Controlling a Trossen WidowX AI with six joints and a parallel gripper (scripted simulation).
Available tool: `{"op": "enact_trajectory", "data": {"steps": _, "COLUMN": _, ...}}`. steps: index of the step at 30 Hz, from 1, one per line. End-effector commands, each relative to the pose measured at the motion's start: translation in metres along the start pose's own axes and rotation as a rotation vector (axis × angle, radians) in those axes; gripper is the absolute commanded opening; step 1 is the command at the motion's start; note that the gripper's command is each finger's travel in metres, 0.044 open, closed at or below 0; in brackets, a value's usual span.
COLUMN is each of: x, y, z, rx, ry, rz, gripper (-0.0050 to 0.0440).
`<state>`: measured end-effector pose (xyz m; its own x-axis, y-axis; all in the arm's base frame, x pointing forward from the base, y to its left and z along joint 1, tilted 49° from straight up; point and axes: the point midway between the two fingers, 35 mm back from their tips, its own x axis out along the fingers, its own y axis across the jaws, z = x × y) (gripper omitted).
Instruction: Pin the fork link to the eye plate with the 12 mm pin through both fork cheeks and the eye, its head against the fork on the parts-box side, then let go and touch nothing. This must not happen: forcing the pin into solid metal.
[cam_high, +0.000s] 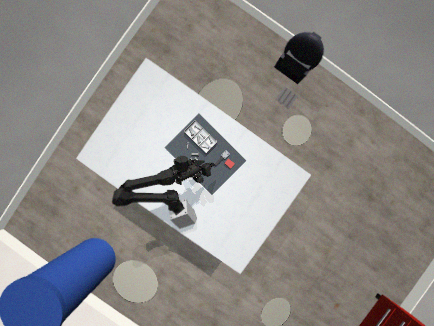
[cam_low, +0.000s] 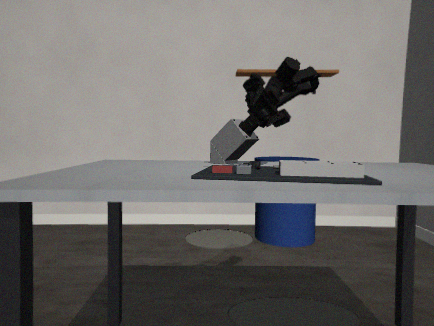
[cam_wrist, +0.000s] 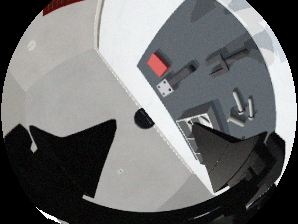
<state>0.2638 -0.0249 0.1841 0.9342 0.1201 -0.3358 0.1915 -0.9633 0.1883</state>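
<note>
My gripper (cam_wrist: 156, 125) is open, with nothing between its fingers, raised above the table. The eye plate shows as a light plate with holes (cam_wrist: 165, 87) (cam_high: 225, 154) and a dark bar beside it. The dark fork link (cam_wrist: 220, 65) lies apart from it on the grey mat (cam_wrist: 187, 42) (cam_high: 175, 147); the arm seems to cover it in the top view. Light loose pins (cam_wrist: 238, 101) (cam_high: 194, 154) lie on the mat near the parts box (cam_wrist: 210, 116) (cam_high: 200, 136) (cam_low: 320, 169). I cannot tell which is the 12 mm one. No pin shows through the fork link.
A red block (cam_wrist: 158, 65) (cam_high: 229, 163) (cam_low: 222, 169) sits beside the eye plate. The parts box has low walls and compartments holding small parts; my right finger partly hides it in the wrist view. The arm's grey base block (cam_high: 183, 216) (cam_low: 231, 142) stands on the white table (cam_high: 125, 110).
</note>
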Motion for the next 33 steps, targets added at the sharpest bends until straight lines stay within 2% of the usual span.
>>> {"op": "enact_trajectory", "data": {"steps": 1, "x": 0.0, "y": 0.0, "z": 0.0, "rx": 0.0, "ry": 0.0, "rz": 0.0, "gripper": 0.04}}
{"op": "enact_trajectory", "data": {"steps": 17, "x": 0.0, "y": 0.0, "z": 0.0, "rx": 0.0, "ry": 0.0, "rz": 0.0, "gripper": 0.04}}
{"op": "enact_trajectory", "data": {"steps": 18, "x": 0.001, "y": -0.001, "z": 0.002, "rx": 0.006, "ry": -0.009, "rz": -0.008, "gripper": 0.0376}}
{"op": "enact_trajectory", "data": {"steps": 20, "x": 0.008, "y": -0.009, "z": 0.02, "rx": 0.056, "ry": -0.083, "rz": -0.072, "gripper": 0.0328}}
{"op": "enact_trajectory", "data": {"steps": 25, "x": 0.019, "y": -0.044, "z": 0.081, "rx": 0.286, "ry": -0.354, "rz": -0.312, "gripper": 0.0208}}
{"op": "enact_trajectory", "data": {"steps": 29, "x": 0.012, "y": -0.074, "z": 0.117, "rx": 0.505, "ry": -0.546, "rz": -0.482, "gripper": 0.0112}}
{"op": "enact_trajectory", "data": {"steps": 32, "x": 0.003, "y": -0.095, "z": 0.133, "rx": 0.687, "ry": -0.677, "rz": -0.595, "gripper": 0.004}}
{"op": "enact_trajectory", "data": {"steps": 33, "x": 0.003, "y": -0.095, "z": 0.133, "rx": 0.687, "ry": -0.677, "rz": -0.595, "gripper": 0.004}}
